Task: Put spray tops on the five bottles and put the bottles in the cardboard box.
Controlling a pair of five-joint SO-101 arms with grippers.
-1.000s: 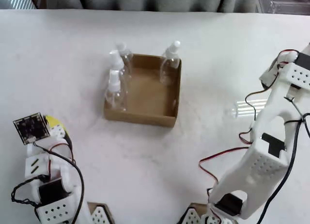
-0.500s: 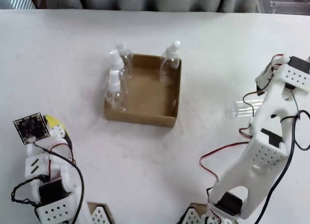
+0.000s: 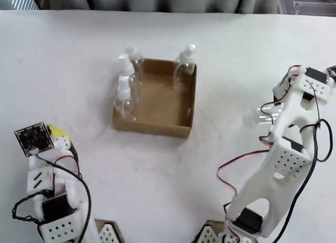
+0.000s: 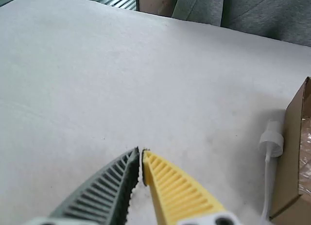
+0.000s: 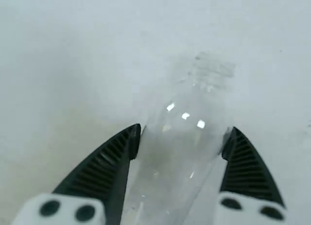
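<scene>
Right wrist view: the right gripper (image 5: pixel 183 132) is spread, with one black finger on each side of a clear bottle (image 5: pixel 182 162). The bottle lies on its side on the white table (image 5: pixel 58 50), its threaded neck bare and pointing away from the wrist. Whether the pads touch the bottle's wall cannot be told.

High view: this bottle (image 3: pixel 264 117) lies under the right arm, well apart from the cardboard box (image 3: pixel 152 128). Four topped bottles (image 3: pixel 126 100) stand upright in the box, three along one side and one in a far corner, each clear with a white spray head.

Left wrist view: the left gripper (image 4: pixel 141 154) has its grey and yellow fingers pressed together on nothing, above the table. A loose spray top (image 4: pixel 272 140) with a thin tube lies just beside the box's outer wall.

Handling, as a judgement: the lying bottle looks empty and thin-walled, so it is probably light and smooth. It is likely to roll and would dent under a hard squeeze. The best hold is across the middle of the body, which leaves the neck free for the spray top.
</scene>
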